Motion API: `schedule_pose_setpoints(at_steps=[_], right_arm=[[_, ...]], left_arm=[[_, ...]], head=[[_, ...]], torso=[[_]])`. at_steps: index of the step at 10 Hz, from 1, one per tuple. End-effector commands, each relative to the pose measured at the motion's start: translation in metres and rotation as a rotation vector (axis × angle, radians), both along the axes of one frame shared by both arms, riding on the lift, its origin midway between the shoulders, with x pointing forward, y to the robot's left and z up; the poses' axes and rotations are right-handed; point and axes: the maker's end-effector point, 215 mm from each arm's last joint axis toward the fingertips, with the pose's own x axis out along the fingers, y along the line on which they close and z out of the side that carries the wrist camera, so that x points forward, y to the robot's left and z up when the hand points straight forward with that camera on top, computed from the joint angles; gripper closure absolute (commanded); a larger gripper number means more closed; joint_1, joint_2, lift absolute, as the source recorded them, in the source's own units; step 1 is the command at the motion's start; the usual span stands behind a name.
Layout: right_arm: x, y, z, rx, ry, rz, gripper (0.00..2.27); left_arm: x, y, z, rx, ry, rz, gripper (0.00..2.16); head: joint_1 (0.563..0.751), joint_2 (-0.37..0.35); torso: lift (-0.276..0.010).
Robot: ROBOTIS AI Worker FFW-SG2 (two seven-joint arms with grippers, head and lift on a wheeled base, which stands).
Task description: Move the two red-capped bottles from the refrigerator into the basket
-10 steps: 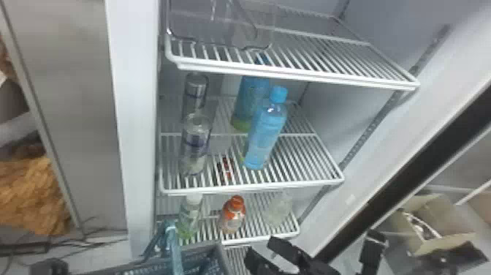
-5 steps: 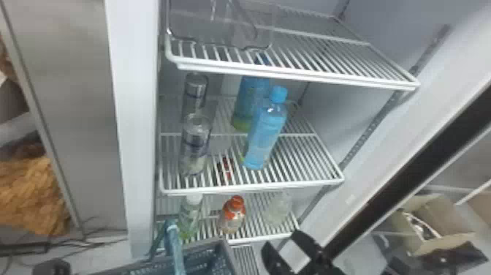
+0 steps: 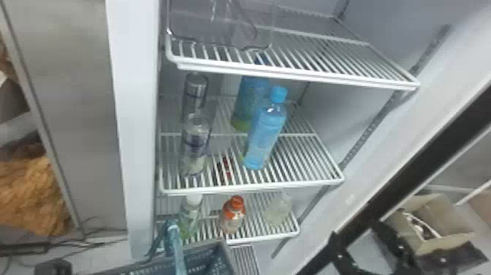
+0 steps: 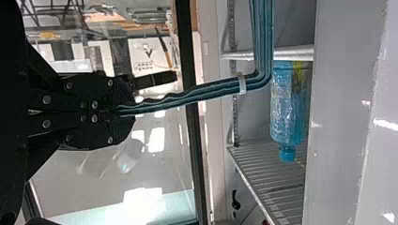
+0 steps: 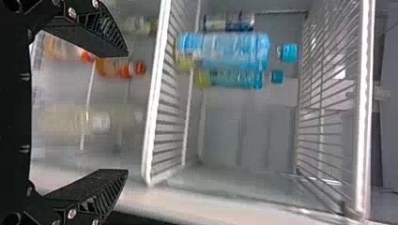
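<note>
Shelf point(image 3: 255, 189): smooth coated metal wire by the look of it. Blue bottle point(image 3: 265, 135): glossy plastic. Red-capped bottle point(image 3: 232, 220): clear plastic. Basket point(image 3: 227, 256): matt plastic, handle point(image 4: 211, 91) ribbed with slight sheen. Box point(image 3: 438, 223): matt cardboard.

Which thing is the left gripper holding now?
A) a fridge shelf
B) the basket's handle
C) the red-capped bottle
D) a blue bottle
B: the left gripper is shut on the blue-green handle, which in the head view rises at the basket.
</note>
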Motion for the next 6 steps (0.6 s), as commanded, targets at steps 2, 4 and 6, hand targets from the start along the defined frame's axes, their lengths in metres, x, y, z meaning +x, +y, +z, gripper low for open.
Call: schedule_pose_setpoints(at_steps=[2,4,6], right_arm=[[0.001,-0.004,-0.023,0.032,0.024,-0.001,0.14],[0.001,-0.002,-0.029,0.040,0.031,0.007,0.14],[0.001,-0.004,-0.031,0.048,0.032,0.003,0.14]], left_arm=[[0.002,0.000,0.000,0.006,-0.005,-0.001,1.20],[0.003,-0.001,0.001,0.004,-0.007,-0.003,1.20],[0.002,0.001,0.000,0.006,-0.004,-0.001,1.20]], head=[[0.695,-0.350],[0.695,-0.350],[0.695,-0.350]], torso=[[0.000],[0.000],[0.000]])
